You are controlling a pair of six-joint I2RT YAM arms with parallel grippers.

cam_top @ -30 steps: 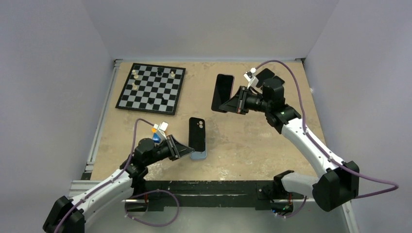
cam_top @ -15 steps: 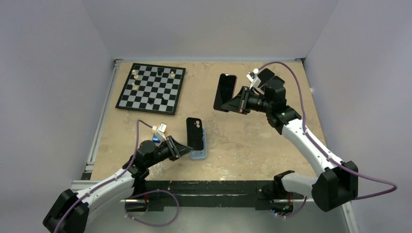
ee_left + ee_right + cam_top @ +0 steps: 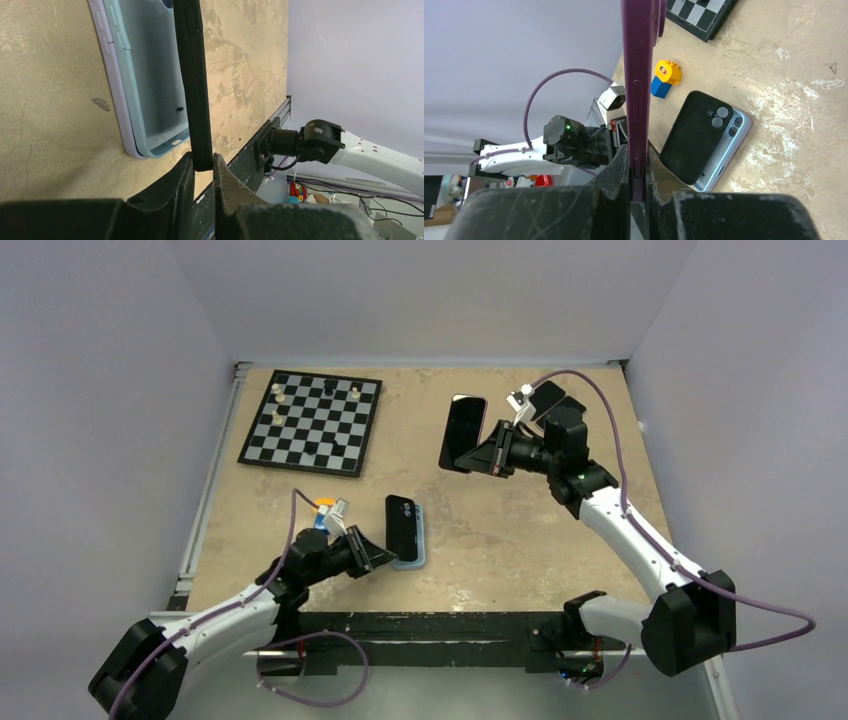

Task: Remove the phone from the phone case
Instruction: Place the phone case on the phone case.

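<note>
- Since a second ago the black phone (image 3: 400,523) has tipped lower. Its far end now sits nearer the light blue case (image 3: 419,543). The purple phone (image 3: 463,430) has shifted slightly right.
- The left gripper (image 3: 383,553) is clenched on the near short end of the black phone. The phone juts away from the fingers, raised at a slant over the case.
- The case lies flat on the worktop (image 3: 520,530), open side up. It sits under and just right of the black phone, near the front edge.
- The right gripper (image 3: 472,462) is clamped on the lower edge of the purple phone. It holds the phone near level in the air, screen up, at the back just right of the middle, well apart from the case.
- The left wrist view shows the black phone edge-on between the fingers. It also shows the bare hollow inside the case with its pale lilac rim. Whether the phone's far end touches the case cannot be told there.
- The right wrist view shows the twin lenses on the black phone's back and the camera cut-out in the case beside them.
- The top view shows the chessboard (image 3: 312,423) at the far left. A blue-and-orange toy brick (image 3: 321,513) lies by the left wrist.
</note>
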